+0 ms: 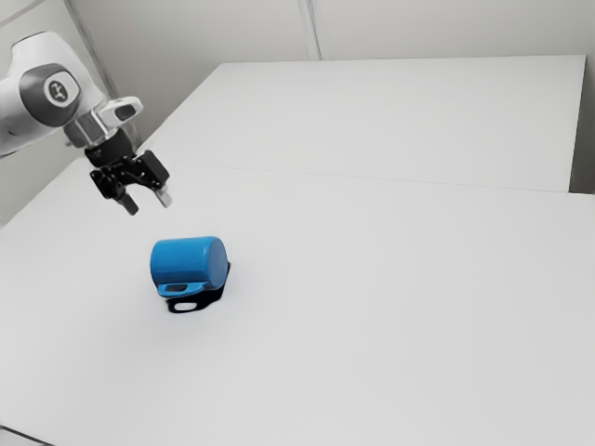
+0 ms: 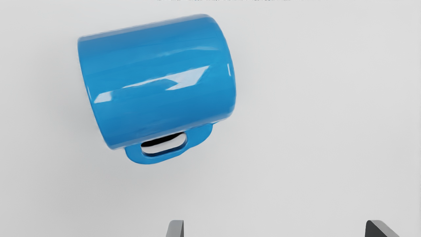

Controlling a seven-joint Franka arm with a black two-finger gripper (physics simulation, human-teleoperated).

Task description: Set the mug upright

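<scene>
Okay, we have the black two-finger tool [image 1: 149,203] open, empty, and the glossy blue handled mug [image 1: 186,261] below it toward the exterior view's right, sideways on the flat white bench [image 1: 390,307], base facing that way.
</scene>
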